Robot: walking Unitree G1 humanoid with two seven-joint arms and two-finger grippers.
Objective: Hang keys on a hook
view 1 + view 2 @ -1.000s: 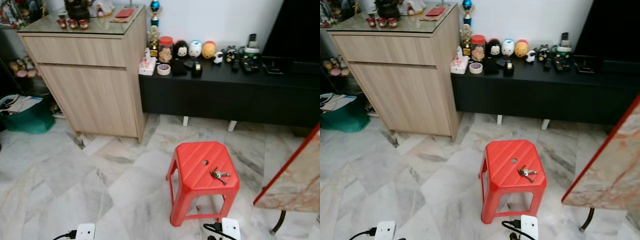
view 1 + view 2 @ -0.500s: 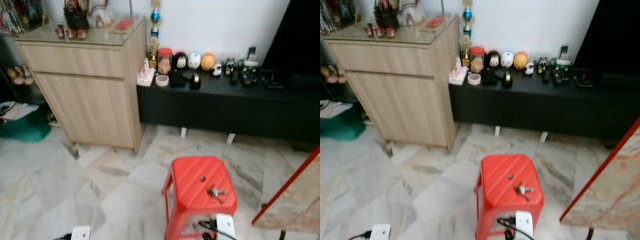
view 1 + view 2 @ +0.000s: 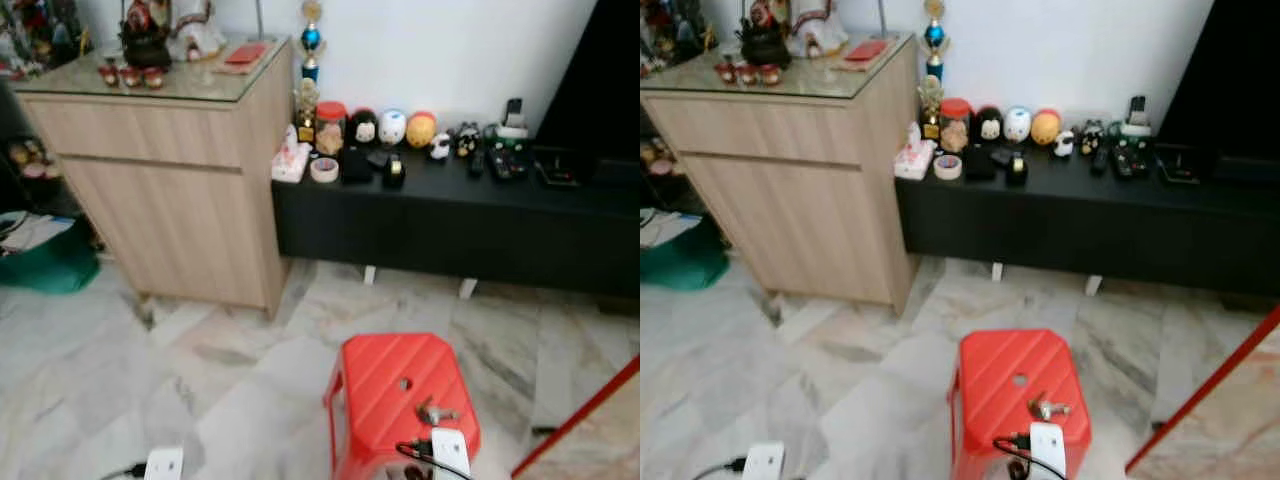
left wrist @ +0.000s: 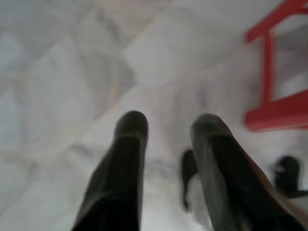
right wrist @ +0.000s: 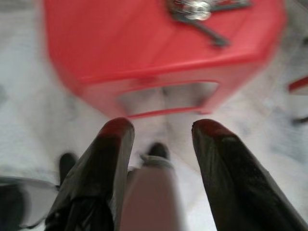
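The keys (image 3: 1048,408), a small silvery bunch, lay near the red stool's (image 3: 1000,380) front right corner, while my right gripper (image 5: 161,132) hung before it, fingers apart, holding nothing.

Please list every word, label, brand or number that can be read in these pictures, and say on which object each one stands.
No text can be read in these pictures.
Tissue pack beside the wooden cabinet: print too blurred to read.
Red-lidded jar on the black console: label too small.
Keys on the red stool: no markings legible.
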